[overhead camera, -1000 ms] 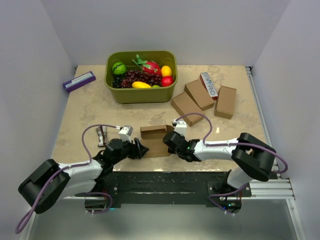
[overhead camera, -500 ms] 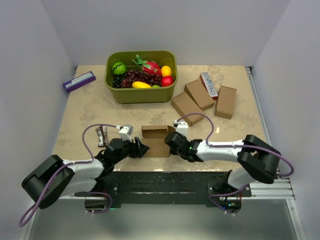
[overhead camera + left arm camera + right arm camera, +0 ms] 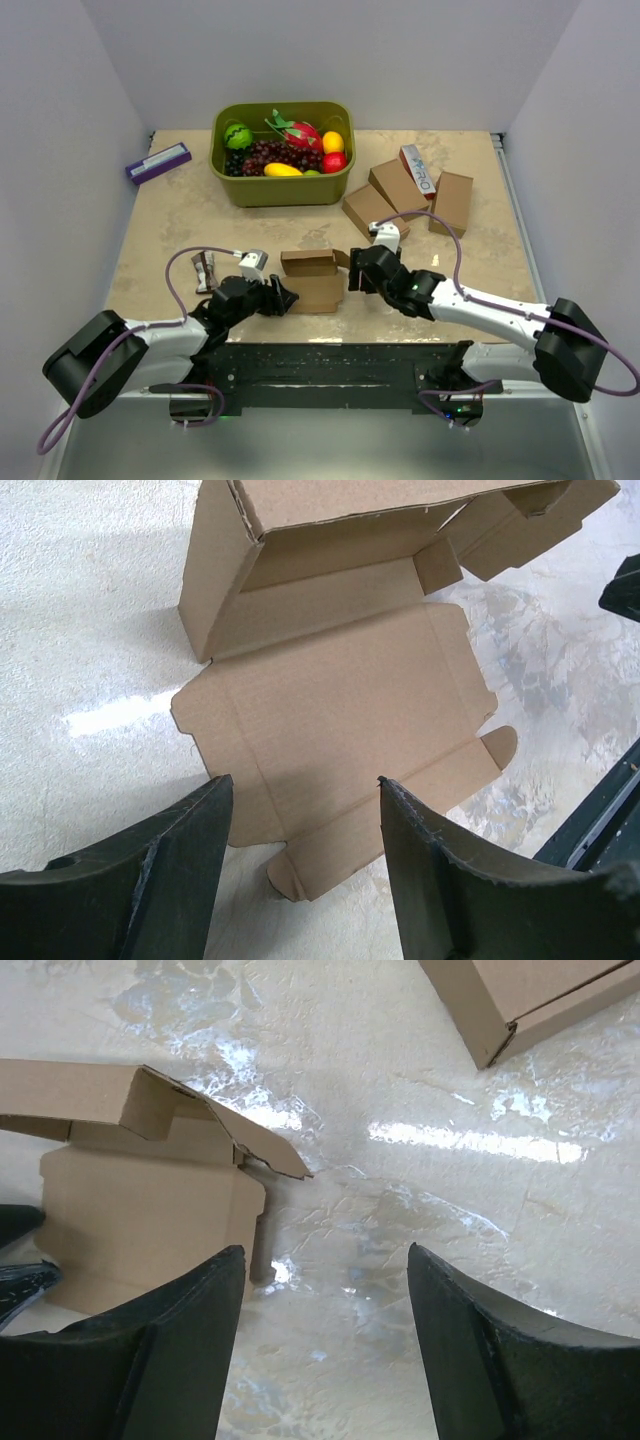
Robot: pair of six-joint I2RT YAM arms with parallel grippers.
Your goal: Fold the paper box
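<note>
The paper box (image 3: 312, 280) is plain brown cardboard, half formed, lying near the table's front edge between the two arms. Its rear part stands up as a low open shell (image 3: 330, 560), and a flat panel with small tabs (image 3: 340, 710) lies toward the left arm. My left gripper (image 3: 287, 297) is open, its two fingers reaching over the panel's near edge (image 3: 305, 785) without pinching it. To the right of the box (image 3: 150, 1200), my right gripper (image 3: 353, 276) is open over bare table (image 3: 325, 1255) and holds nothing.
A green basket (image 3: 283, 192) of toy fruit stands at the back. Right of it lie three closed brown cartons (image 3: 373, 215) (image 3: 399, 188) (image 3: 451, 203) and a white-and-red carton (image 3: 420, 168). A purple-and-white box (image 3: 158, 162) lies back left. A small brown-and-white item (image 3: 205, 270) lies by the left arm.
My right gripper has opened from shut and drawn back to the right, away from the box's right end. The left arm and gripper have stayed put.
</note>
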